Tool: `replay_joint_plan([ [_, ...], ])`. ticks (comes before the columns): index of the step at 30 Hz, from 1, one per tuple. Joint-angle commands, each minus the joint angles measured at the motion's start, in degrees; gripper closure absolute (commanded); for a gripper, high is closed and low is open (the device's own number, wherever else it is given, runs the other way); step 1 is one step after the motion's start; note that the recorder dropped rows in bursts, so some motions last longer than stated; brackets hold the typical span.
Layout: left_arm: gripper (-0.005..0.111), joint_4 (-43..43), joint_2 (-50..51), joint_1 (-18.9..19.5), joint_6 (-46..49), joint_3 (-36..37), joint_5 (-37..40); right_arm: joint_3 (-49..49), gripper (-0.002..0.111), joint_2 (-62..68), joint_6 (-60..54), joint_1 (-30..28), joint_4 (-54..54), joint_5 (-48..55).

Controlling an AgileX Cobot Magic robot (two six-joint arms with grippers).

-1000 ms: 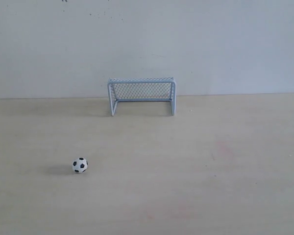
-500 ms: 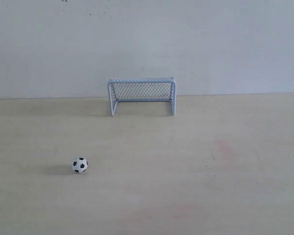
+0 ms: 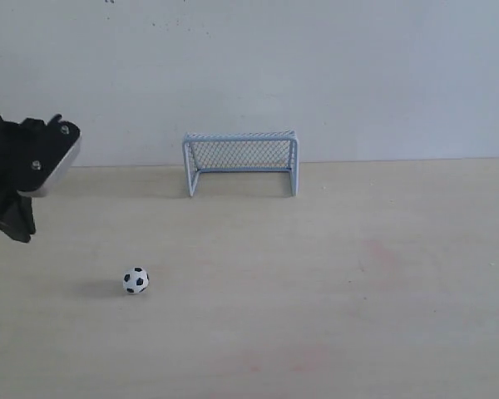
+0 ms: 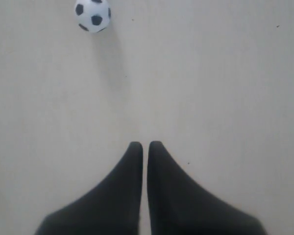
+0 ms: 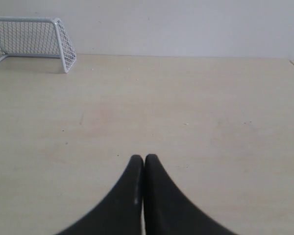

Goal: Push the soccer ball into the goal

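The soccer ball [image 3: 135, 280], small and white with black patches, rests on the pale wooden table at the front left. The white-framed goal [image 3: 239, 138] with mesh netting stands at the back by the wall, to the ball's far right. My left gripper [image 3: 20, 231] hangs at the left edge, above the table and well left of the ball. In the left wrist view the left gripper [image 4: 145, 145] is shut on nothing, with the ball [image 4: 92, 14] ahead of it and apart. The right gripper [image 5: 144, 157] is shut and empty, and the goal [image 5: 59, 40] shows far off.
A plain light wall [image 3: 358, 75] runs behind the goal along the table's [image 3: 358, 291] back edge. A faint reddish stain [image 3: 381, 252] marks the wood to the right of centre. The right arm does not show in the exterior view.
The left arm has come into the exterior view at the left edge. The ball and the goal have stayed where they were.
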Motion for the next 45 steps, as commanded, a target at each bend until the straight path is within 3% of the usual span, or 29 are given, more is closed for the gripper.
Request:
replay_joint_plan([
  [1,0.102,-4.34,4.4,-0.19,4.71,1.19,-1.83,0.0,0.109,-0.25,-0.05,-0.22,-0.03,-0.53],
  [6,0.102,-3.2,9.29,-0.29,7.71,5.03,-11.04,0.0,0.109,-0.25,-0.05,-0.22,-0.03,-0.53],
  [18,0.102,-0.08,16.55,-4.09,10.3,5.96,-20.06,0.0,0.109,-0.25,-0.05,-0.22,-0.03,-0.53],
  [36,0.102,-0.21,18.77,-4.87,12.73,5.96,-21.47,0.0,0.109,-0.25,-0.05,-0.22,-0.03,-0.53],
  [45,0.102,-4.68,18.79,-4.87,14.15,5.96,-21.5,0.0,0.109,-0.25,-0.05,-0.22,-0.03,-0.53],
])
